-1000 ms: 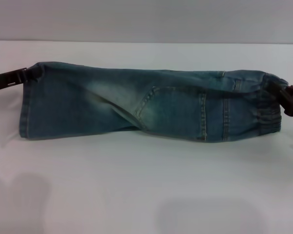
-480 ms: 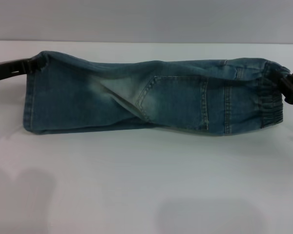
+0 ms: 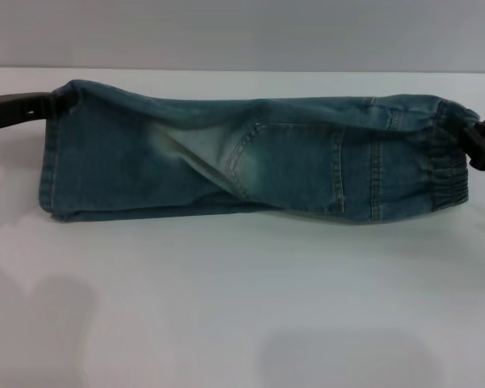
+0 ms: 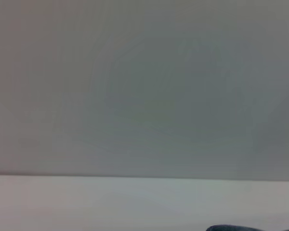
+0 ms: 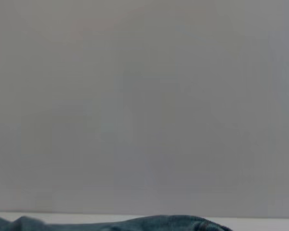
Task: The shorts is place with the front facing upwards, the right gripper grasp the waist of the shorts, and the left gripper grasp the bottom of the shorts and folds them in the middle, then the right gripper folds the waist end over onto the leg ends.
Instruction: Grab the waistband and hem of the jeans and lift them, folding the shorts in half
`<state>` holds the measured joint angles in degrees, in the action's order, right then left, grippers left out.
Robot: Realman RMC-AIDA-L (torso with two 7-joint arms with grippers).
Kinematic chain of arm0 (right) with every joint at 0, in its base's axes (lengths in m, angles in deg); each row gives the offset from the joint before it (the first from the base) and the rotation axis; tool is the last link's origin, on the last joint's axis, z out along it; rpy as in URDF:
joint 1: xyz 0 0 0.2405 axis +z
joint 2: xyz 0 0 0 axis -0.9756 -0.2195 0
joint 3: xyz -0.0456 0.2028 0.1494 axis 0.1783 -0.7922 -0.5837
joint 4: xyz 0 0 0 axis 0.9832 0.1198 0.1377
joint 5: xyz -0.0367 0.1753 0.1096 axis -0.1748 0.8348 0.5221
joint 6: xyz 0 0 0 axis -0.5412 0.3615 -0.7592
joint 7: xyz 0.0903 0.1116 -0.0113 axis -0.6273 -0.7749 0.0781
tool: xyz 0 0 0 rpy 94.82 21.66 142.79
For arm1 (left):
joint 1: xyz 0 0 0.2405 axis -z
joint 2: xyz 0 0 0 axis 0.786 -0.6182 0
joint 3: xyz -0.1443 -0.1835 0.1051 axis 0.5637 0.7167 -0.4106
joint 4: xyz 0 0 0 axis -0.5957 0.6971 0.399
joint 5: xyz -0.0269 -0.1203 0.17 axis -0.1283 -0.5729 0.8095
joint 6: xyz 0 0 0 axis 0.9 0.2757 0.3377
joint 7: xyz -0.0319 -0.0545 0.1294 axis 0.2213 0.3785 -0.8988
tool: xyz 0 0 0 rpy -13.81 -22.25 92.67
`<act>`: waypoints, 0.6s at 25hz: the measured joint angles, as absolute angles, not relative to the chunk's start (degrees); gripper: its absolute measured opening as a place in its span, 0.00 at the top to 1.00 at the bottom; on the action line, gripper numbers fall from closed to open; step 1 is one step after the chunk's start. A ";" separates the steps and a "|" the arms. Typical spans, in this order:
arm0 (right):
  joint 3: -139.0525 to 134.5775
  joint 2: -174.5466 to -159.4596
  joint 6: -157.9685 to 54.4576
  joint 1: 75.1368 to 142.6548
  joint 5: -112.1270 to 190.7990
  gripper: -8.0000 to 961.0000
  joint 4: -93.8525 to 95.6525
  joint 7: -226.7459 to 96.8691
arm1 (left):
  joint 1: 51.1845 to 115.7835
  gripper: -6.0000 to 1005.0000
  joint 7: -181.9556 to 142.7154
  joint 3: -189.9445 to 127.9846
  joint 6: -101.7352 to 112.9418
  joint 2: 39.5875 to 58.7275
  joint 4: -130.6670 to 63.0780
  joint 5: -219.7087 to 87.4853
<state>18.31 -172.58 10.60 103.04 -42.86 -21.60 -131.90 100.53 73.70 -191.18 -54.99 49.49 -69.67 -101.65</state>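
Table point(image 3: 242, 307): white, takes up most of head view; pale wall behind.

Shorts point(image 3: 250, 158): blue denim, already doubled lengthwise into a long band. Long axis runs 9 to 3 o'clock across the far half of the table. Faded patch and pocket stitching face the camera. Far edge appears lifted and taut between the two grippers; near edge seems to rest on the table, though contact is hard to confirm. Right wrist view shows only a strip of denim point(image 5: 159, 224) at frame edge, else wall.

Leg ends point(image 3: 50, 162): straight stitched hem, at the 9 o'clock end.

Waist point(image 3: 449, 174): gathered elastic, at the 3 o'clock end.

Left gripper point(image 3: 44, 109): at 9 o'clock end, far corner of the hem, approx level with the top edge. Appears clamped on the hem corner; cloth hangs from it.

Right gripper point(image 3: 473, 145): at 3 o'clock end, against the far part of the waistband. Appears clamped on the waist; partly cut by frame edge.

Judgement: middle fold looks done. Remaining step is waist over onto leg ends. Key relation: the leg ends lie due 9 o'clock of the right gripper, straight along the band's long axis, well apart. Right arm is nearer the waist, so it would carry. Left wrist view gives nothing useful.
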 joint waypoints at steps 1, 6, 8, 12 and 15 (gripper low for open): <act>18.15 -172.58 10.60 103.01 -42.71 0.99 -21.60 -131.91 | 100.56 0.86 73.60 -191.18 -54.56 49.49 -69.67 -101.24; 17.56 -172.59 10.52 102.66 -42.21 0.99 -21.78 -131.90 | 100.60 0.86 73.57 -191.18 -52.53 49.42 -69.67 -99.97; 17.40 -172.57 10.36 102.64 -42.20 0.99 -21.73 -131.90 | 100.57 0.86 73.57 -191.18 -52.01 49.39 -69.67 -99.36; 17.56 -172.55 9.82 102.73 -42.19 0.99 -21.63 -131.90 | 100.55 0.86 73.54 -191.18 -51.72 49.37 -69.66 -99.08; 17.79 -172.53 9.74 102.88 -42.19 0.99 -21.63 -131.91 | 100.54 0.86 73.43 -191.18 -51.64 49.37 -69.67 -99.08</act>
